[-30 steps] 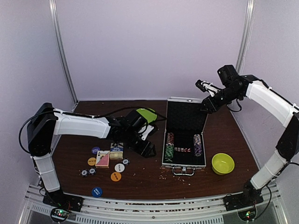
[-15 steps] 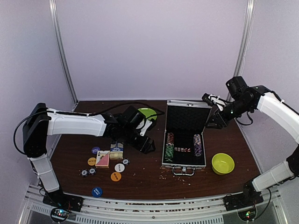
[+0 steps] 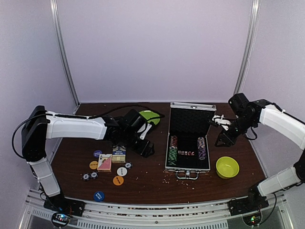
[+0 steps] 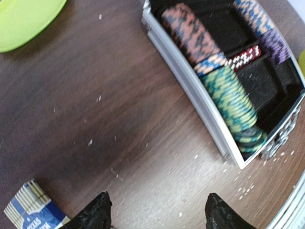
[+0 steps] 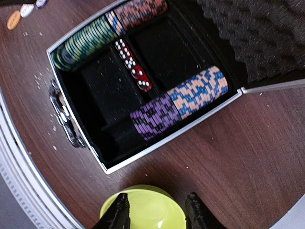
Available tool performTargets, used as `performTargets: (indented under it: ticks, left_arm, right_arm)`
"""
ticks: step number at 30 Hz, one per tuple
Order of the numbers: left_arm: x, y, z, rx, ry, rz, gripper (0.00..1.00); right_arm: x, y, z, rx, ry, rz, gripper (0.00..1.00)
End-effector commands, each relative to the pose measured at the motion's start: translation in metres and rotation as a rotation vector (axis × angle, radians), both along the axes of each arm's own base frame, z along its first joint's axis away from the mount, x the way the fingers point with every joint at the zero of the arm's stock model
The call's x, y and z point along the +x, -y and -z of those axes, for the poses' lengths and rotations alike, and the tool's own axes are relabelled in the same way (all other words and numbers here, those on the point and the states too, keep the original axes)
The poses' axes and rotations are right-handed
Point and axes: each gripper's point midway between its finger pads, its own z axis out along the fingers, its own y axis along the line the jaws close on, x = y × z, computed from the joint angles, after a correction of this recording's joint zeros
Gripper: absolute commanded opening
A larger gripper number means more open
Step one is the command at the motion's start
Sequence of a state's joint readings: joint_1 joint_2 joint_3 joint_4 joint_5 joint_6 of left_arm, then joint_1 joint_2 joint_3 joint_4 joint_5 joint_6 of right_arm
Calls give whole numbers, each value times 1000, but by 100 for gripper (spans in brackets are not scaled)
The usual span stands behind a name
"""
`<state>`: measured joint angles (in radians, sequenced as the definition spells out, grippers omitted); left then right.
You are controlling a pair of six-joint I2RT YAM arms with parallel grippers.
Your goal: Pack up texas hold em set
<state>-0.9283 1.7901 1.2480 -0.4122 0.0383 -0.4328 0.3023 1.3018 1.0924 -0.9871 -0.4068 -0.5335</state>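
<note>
The silver case [image 3: 188,168] lies open in the middle, its lid [image 3: 190,119] upright. Inside are striped chip rows [image 3: 172,149] and red dice [image 3: 187,152]; they also show in the right wrist view [image 5: 157,114]. Two card decks [image 3: 119,153] [image 3: 104,162] and orange [image 3: 118,180], blue [image 3: 98,195] and white [image 3: 122,171] button discs lie on the table to the left. My left gripper [image 3: 147,149] [image 4: 157,217] is open and empty over bare table between the blue deck [image 4: 33,212] and the case [image 4: 190,86]. My right gripper [image 3: 223,139] [image 5: 155,212] is open and empty to the right of the case.
A yellow-green bowl [image 3: 227,167] stands right of the case, just below my right fingers [image 5: 143,210]. A flat green plate [image 3: 150,116] [image 4: 26,19] lies behind my left gripper. Crumbs dot the brown table. White walls close in the back and both sides.
My right arm has come down from beside the case lid to low at the case's right side, over the bowl. My left gripper has shifted slightly.
</note>
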Motion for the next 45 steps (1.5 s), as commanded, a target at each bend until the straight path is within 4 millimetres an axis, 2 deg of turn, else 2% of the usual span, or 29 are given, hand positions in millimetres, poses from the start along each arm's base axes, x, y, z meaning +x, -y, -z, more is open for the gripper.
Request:
performTargets:
  ticks: [1, 4, 7, 11, 15, 19, 25, 33, 39, 45]
  left_arm:
    - [-1, -14, 1, 5, 5, -39, 69]
    - [6, -3, -6, -28, 18, -33, 67]
    - [19, 13, -26, -70, 61, -29, 66]
    - [39, 33, -46, -101, 109, -27, 66]
    - [52, 46, -61, -128, 140, -33, 67]
    - [57, 48, -69, -148, 154, -43, 68]
    - [60, 41, -68, -136, 161, -58, 68]
    - [70, 24, -68, -135, 176, -109, 68]
    - [85, 16, -83, -145, 212, -140, 68]
    - [85, 6, -84, -138, 215, -155, 68]
  right_arm:
    - [13, 28, 31, -207, 37, -65, 33]
    - [30, 37, 44, -300, 59, -100, 27]
    - [50, 45, 56, -389, 70, -127, 21]
    - [73, 48, 75, -474, 69, -178, 19]
    - [85, 49, 95, -543, 42, -223, 17]
    - [92, 43, 109, -581, 35, -271, 17]
    - [94, 27, 125, -612, 25, -336, 15]
    - [93, 11, 125, -621, 44, -396, 15]
    - [75, -12, 125, -588, 37, -467, 15]
    - [56, -38, 130, -553, 41, -519, 16]
